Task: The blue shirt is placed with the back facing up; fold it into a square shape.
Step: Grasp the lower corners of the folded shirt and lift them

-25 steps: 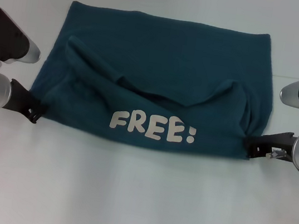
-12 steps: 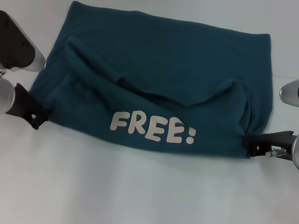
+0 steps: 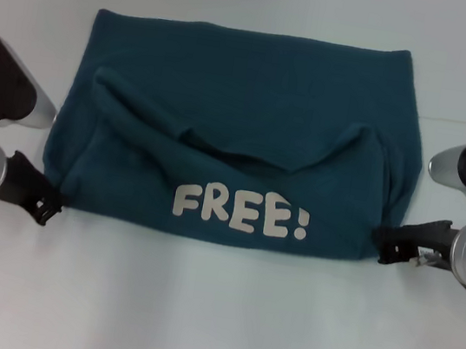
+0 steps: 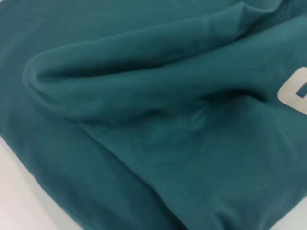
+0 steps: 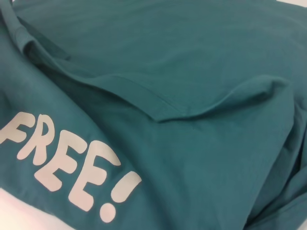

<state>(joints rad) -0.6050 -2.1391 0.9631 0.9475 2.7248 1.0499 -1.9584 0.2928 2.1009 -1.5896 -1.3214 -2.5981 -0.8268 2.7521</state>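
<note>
Jaws of the left gripper (image 3: 46, 206) and right gripper (image 3: 383, 247) are sitting at the near corners of the shirt (image 3: 246, 89); whether they are clamping cloth I cannot tell. The shirt is lying lengthwise between them on the surface (image 3: 210, 329), both arms equally near.

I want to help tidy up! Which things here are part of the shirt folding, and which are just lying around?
Part of the job:
blue shirt
left gripper, at the shirt's near left corner
right gripper, at its near right corner

Just lying around:
nothing but the white table under it
</note>
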